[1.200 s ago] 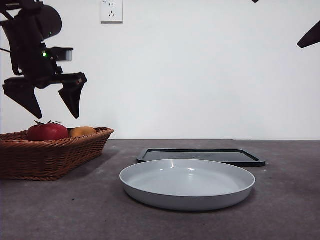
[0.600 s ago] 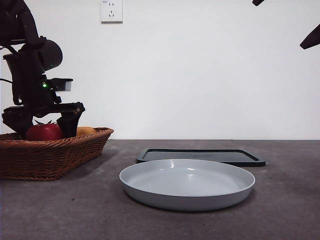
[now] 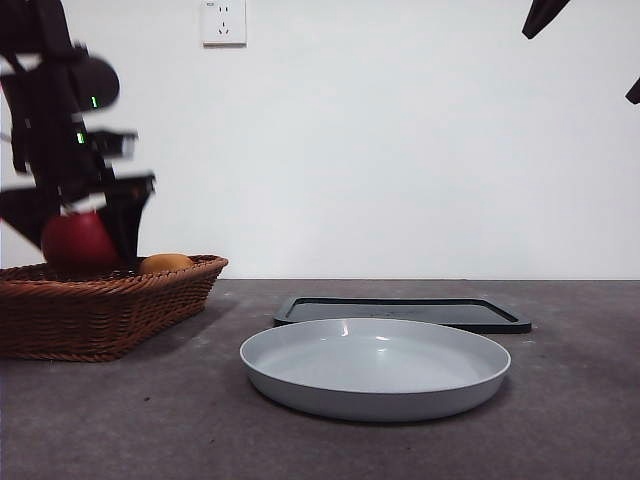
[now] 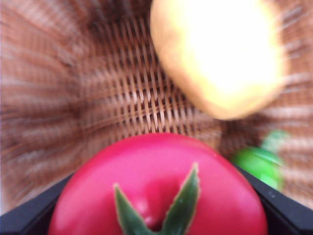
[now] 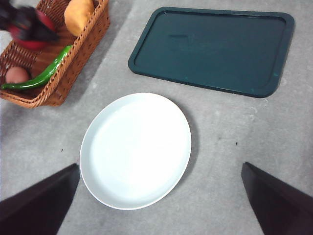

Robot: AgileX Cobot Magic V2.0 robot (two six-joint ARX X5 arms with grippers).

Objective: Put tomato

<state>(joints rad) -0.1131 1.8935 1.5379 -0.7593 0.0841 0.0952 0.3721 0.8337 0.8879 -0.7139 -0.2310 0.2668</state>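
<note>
The red tomato [image 3: 80, 240] with a green stem [image 4: 156, 191] is held between the black jaws of my left gripper [image 3: 75, 250], just above the wicker basket [image 3: 110, 300] at the left. The left gripper is shut on it. It also shows in the right wrist view [image 5: 32, 34], blurred, over the basket [image 5: 73, 63]. My right gripper [image 5: 160, 165] is open and empty, high above the white plate [image 5: 136, 149]; in the front view only its black tips [image 3: 545, 15] show at the top right.
An orange-yellow fruit [image 3: 165, 263] lies in the basket with a green pepper [image 5: 44, 73] and a small reddish item [image 5: 17, 75]. The white plate [image 3: 375, 365] sits mid-table. A dark tray [image 3: 400, 312] lies behind it.
My left gripper came down into the basket, shut on the tomato and has lifted it a little above the rim. The right gripper's tips shifted slightly.
</note>
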